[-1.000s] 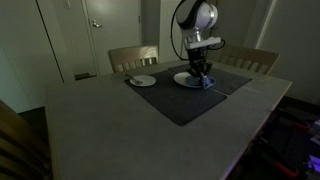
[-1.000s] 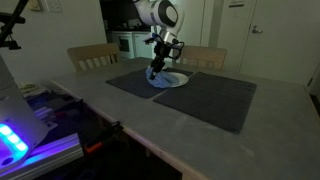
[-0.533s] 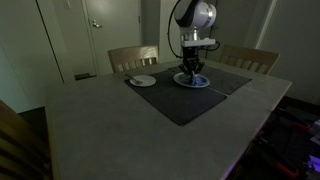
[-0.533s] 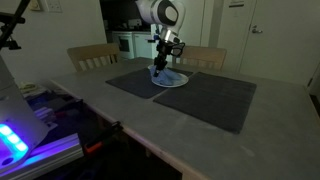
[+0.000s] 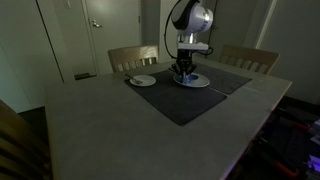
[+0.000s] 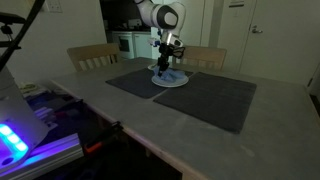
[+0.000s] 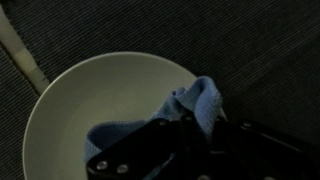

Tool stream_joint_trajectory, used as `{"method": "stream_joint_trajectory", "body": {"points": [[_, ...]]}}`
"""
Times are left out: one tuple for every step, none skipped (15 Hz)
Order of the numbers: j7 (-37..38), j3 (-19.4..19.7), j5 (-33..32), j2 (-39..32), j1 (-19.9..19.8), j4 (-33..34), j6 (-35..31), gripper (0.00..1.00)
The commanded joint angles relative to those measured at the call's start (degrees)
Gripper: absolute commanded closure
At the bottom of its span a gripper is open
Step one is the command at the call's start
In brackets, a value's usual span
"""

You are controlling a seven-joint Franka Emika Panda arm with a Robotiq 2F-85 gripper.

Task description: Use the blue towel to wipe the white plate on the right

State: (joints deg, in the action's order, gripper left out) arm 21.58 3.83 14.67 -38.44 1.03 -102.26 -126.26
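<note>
Pincer pinching the blue towel — cloth bunched on the white plate, inside its rim. Plate rests on a dark placemat near the table's far edge.

towel lies in the plate, which sits on a placemat. in an exterior view a second plate lies left of it; chairs stand behind the table.
</note>
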Motion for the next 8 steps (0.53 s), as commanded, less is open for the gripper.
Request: {"method": "stream_joint_trajectory", "body": {"points": [[-0.29, 1.57, -2.55, 0.1, -0.44, 0.34, -3.25, 0.98], [-0.1, 2.19, -3.39, 0.3, -0.44, 0.21, -3.97, 0.98], [0.15, 2.77, -4.19, 0.6, -0.46, 0.08, -4.16, 0.98], [0.86, 3.37, -4.85, 0.74, -0.4, 0.11, -3.77, 0.98], [3.06, 4.51, -6.31, 0.76, 0.2, 0.87, 0.16, 0.98], [4.05, 5.07, -7.65, 1.46, 0.64, 0.41, 2.47, 0.98], [5.34, 5.58, -9.17, 1.87, 1.09, 0.26, 5.05, 0.98], [5.6, 5.47, -10.15, 2.35, 1.17, 0.07, 8.29, 0.98]]}}
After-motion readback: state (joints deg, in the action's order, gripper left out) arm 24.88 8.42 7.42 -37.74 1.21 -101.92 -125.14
